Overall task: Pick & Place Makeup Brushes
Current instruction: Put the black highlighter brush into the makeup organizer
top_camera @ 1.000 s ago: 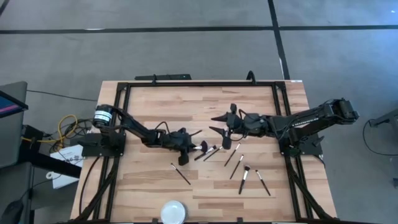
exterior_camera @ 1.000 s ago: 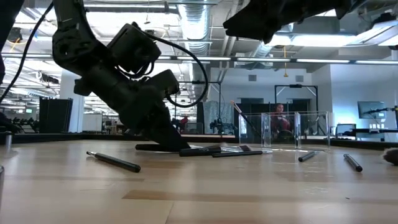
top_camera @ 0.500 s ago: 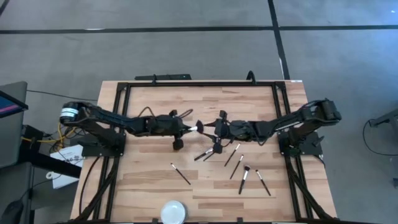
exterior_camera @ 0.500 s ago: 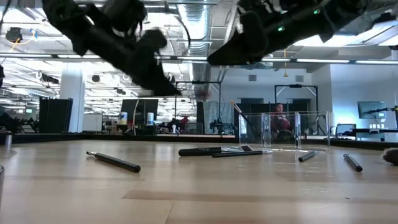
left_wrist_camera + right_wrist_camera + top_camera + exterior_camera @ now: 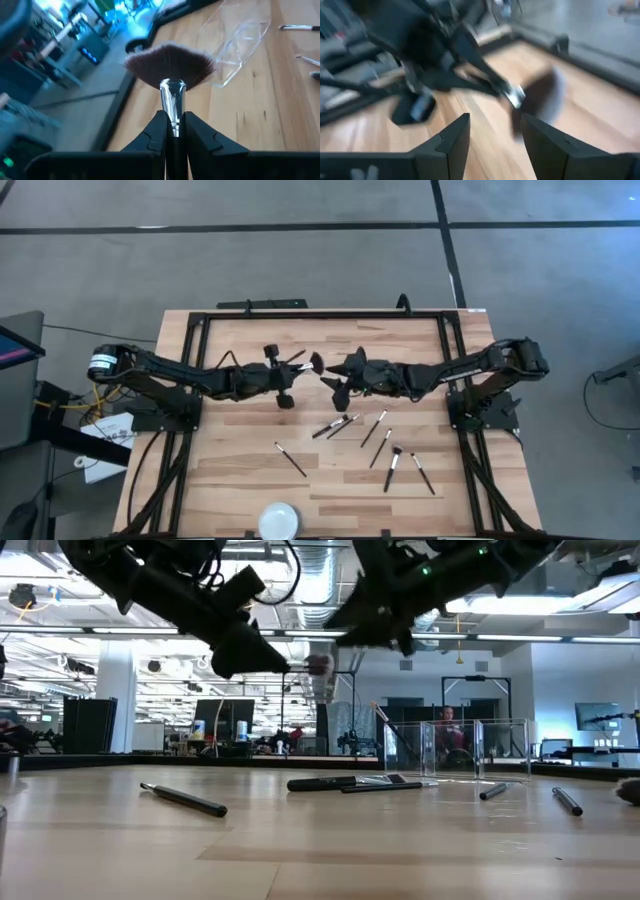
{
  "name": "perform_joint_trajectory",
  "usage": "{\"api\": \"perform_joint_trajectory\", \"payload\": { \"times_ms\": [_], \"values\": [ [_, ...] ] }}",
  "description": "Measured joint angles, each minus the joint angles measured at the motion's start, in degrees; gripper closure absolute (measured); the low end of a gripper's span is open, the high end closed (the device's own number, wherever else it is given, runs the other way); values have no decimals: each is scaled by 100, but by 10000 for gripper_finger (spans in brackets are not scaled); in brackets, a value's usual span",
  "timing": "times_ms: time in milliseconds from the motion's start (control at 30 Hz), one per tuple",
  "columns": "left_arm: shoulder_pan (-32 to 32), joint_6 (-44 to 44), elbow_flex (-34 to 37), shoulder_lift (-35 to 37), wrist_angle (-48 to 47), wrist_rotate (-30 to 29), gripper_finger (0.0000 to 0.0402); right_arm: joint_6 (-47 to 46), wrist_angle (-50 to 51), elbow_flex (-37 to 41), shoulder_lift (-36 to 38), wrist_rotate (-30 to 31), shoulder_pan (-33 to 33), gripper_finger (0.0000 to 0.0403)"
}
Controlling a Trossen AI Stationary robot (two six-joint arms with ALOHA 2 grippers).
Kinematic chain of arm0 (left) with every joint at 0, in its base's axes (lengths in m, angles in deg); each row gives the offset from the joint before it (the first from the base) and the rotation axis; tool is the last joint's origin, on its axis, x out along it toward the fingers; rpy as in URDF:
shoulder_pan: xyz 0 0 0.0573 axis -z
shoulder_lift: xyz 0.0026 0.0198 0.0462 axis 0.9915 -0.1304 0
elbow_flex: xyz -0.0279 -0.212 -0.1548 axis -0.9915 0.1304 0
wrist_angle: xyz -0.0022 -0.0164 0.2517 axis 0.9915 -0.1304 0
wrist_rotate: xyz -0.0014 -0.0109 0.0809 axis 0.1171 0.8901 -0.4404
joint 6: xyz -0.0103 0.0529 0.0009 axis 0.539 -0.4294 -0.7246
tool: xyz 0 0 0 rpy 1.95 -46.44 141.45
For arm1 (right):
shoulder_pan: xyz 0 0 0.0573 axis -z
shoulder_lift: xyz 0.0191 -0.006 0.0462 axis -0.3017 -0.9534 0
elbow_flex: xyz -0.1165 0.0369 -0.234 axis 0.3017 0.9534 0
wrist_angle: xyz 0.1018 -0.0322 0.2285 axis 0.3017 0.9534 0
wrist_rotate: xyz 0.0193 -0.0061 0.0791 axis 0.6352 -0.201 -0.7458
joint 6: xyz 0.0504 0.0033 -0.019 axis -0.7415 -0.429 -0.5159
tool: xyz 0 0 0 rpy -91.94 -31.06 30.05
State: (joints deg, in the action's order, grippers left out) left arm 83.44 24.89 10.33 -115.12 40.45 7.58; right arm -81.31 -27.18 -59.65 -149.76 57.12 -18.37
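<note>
Wooden tabletop (image 5: 250, 470) carries seven makeup brushes (image 5: 390, 468) lying loose in the lower centre of the high view, with a round white dish (image 5: 279, 519) at the bottom edge. I see the left gripper (image 5: 172, 131) clamped on the silver ferrule of a fan brush (image 5: 170, 65), held above the table at upper centre of the high view. I see the right gripper (image 5: 492, 137) facing it with fingers spread wide, gripping nothing. A clear plastic holder (image 5: 240, 40) lies beyond the brush head. In the low view, a person sits far behind a clear box (image 5: 455, 748). The right wrist view is motion-blurred; the brush head there is indistinct.
</note>
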Motion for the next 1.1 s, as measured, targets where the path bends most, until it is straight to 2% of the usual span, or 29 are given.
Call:
{"api": "perform_joint_trajectory", "payload": {
  "times_ms": [100,233,433,567,867,1000,1100],
  "values": [
    [205,-251,0,2,227,-28,361,-273,383,2,-3,-101,109,238],
    [470,-538,0,2,540,-32,361,-370,277,9,-115,-783,301,239],
    [651,-690,-2,4,652,-84,361,-237,-82,11,-159,-1182,348,239],
    [651,-693,-2,9,662,-290,358,-185,-575,0,-187,-1704,345,239],
    [707,-693,-2,13,687,-376,357,-171,-754,4,-192,-1754,381,239],
    [769,-693,-3,11,729,141,357,-167,-985,4,-192,-1755,413,239],
    [768,-693,-4,11,918,215,357,-171,-1084,4,-202,-1793,432,239]
  ]
}}
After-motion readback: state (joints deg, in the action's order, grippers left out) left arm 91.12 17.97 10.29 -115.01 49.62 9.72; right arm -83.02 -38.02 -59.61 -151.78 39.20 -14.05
